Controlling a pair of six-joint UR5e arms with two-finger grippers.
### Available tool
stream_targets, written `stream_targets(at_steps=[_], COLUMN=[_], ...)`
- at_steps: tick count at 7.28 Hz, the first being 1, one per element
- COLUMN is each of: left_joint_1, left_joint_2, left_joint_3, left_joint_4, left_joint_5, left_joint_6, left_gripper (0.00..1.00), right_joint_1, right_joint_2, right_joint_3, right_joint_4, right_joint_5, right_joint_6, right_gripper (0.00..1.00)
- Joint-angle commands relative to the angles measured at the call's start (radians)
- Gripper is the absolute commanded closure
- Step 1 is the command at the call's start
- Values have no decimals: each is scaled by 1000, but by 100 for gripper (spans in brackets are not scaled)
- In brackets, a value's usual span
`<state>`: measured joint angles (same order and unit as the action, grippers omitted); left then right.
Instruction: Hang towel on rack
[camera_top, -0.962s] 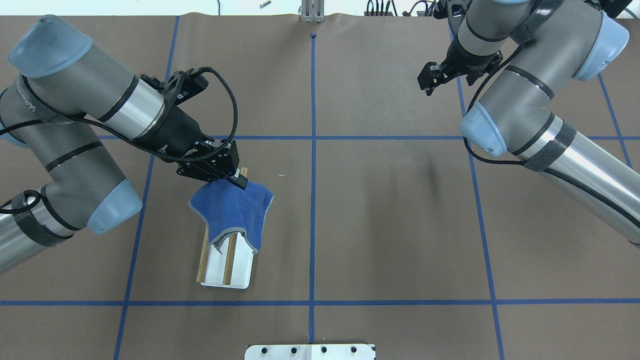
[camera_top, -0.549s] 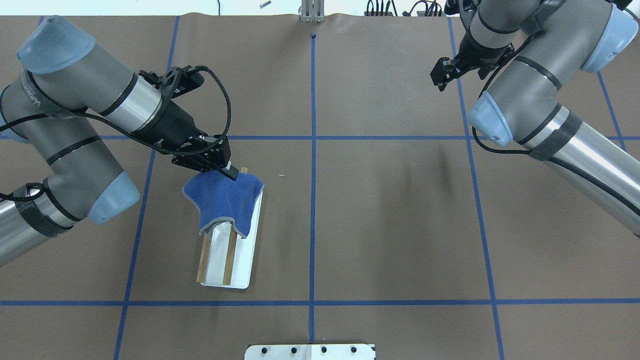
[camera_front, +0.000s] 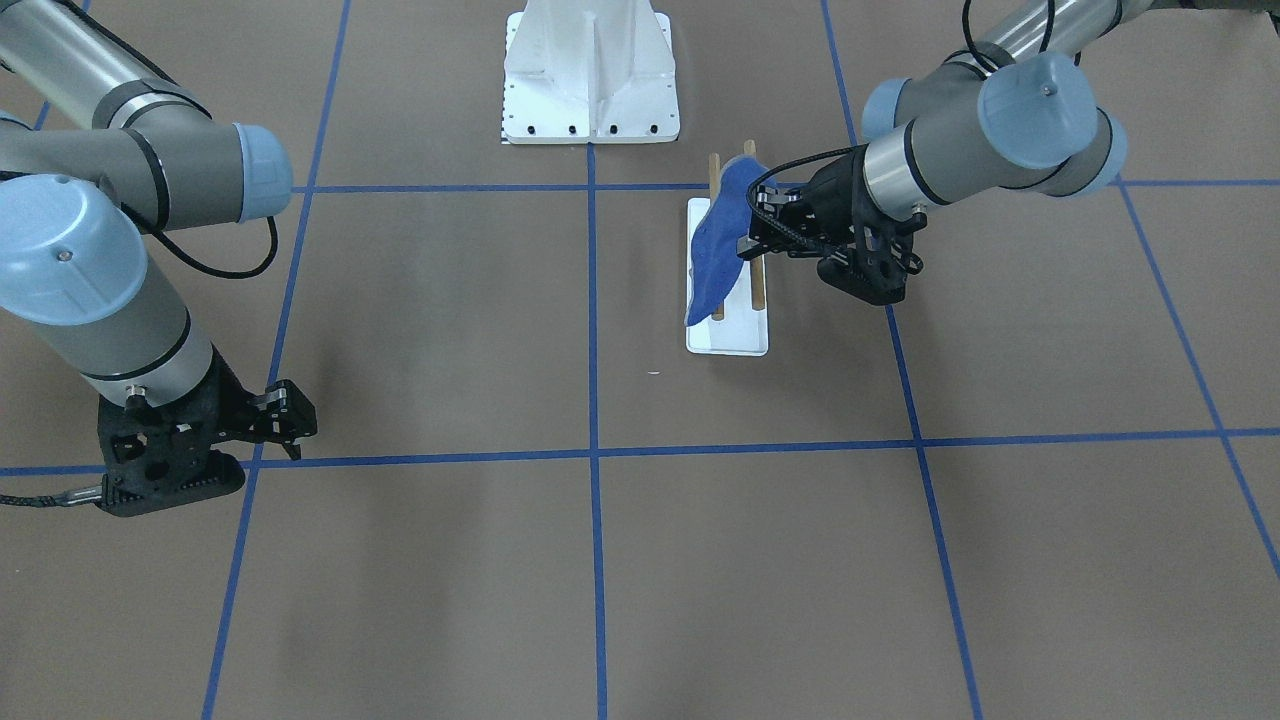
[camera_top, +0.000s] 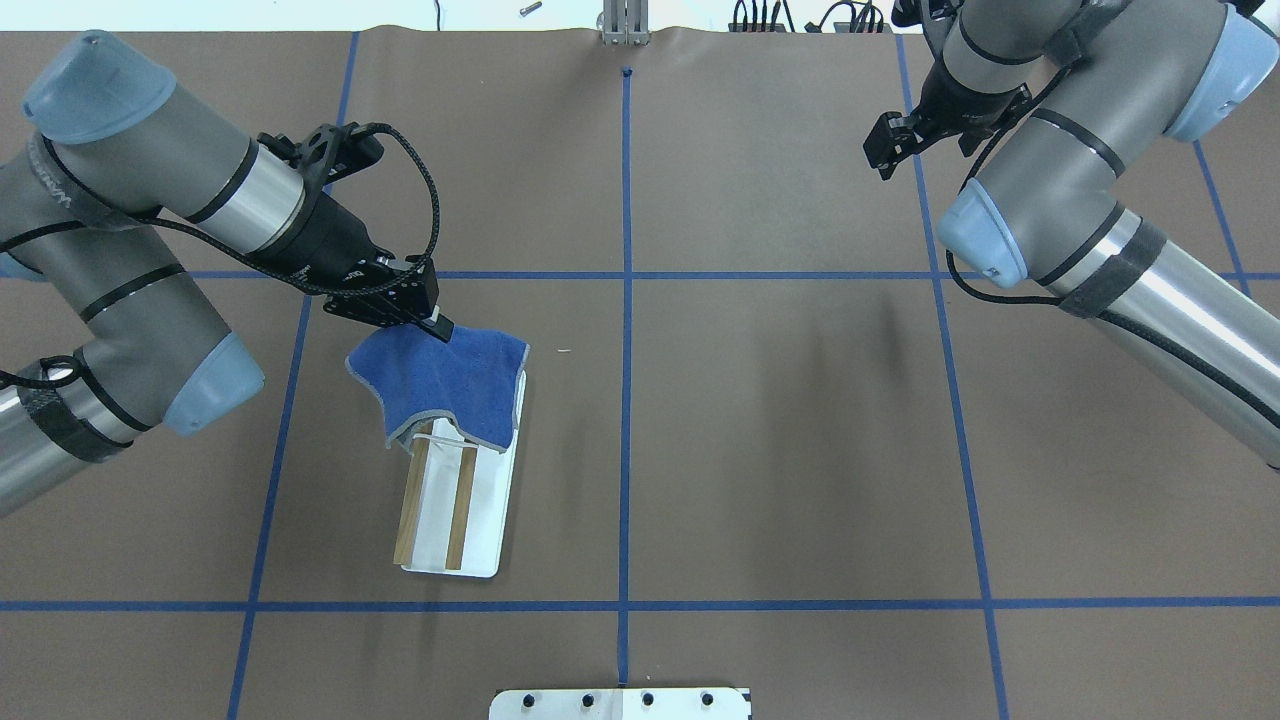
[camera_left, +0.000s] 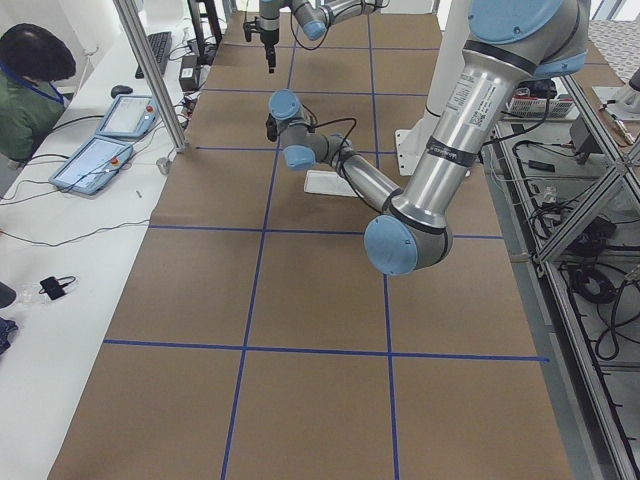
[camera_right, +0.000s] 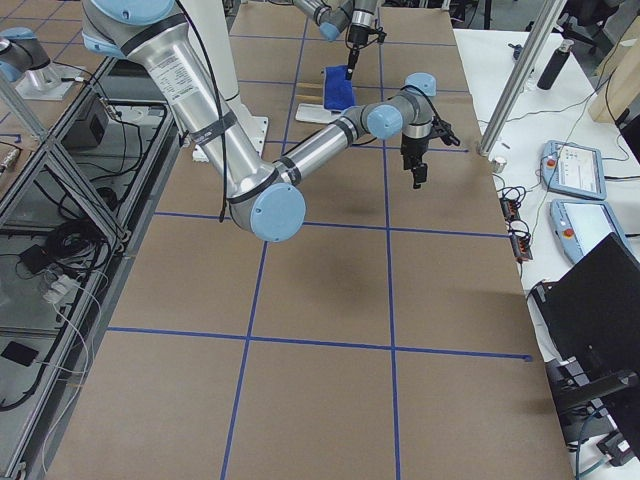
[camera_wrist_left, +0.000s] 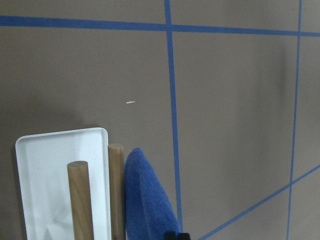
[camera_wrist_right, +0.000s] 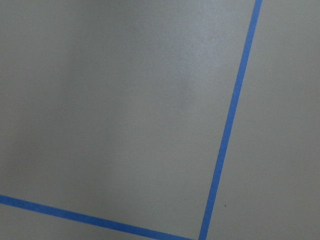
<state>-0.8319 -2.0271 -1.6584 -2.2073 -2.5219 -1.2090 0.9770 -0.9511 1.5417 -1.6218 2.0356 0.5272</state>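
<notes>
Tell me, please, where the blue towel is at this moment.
In the overhead view the towel is left of the centre line, hanging from the left gripper and covering the far end of the rack.

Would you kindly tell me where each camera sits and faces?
Front-facing: across the table, facing the robot; both arms.
Overhead: behind the robot, looking down; both arms.
Exterior left: table's end; left arm near.
Exterior right: opposite end; right arm near.
Left wrist: down at rack, towel; fingertip only.
Right wrist: bare table; no body.
Shared: front-facing and overhead show left gripper holding towel.
</notes>
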Motion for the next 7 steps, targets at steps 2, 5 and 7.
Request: stream_targets(at_steps=[2, 5, 7], left_joint_1=[2, 2, -33], left_joint_2=[27, 21, -8], left_joint_3=[11, 2, 0], left_joint_4=[0, -3, 0], left_joint_5=[9, 8, 29], left_joint_6=[69, 65, 65], left_gripper=[83, 2, 2], right_joint_1=[3, 3, 34], right_joint_2=[2, 2, 2], right_joint_3=[0, 1, 1], right_joint_4=[-1, -1, -3], right_joint_5=[0, 0, 35], right_joint_6=[-1, -1, -4], right_gripper=[0, 0, 0])
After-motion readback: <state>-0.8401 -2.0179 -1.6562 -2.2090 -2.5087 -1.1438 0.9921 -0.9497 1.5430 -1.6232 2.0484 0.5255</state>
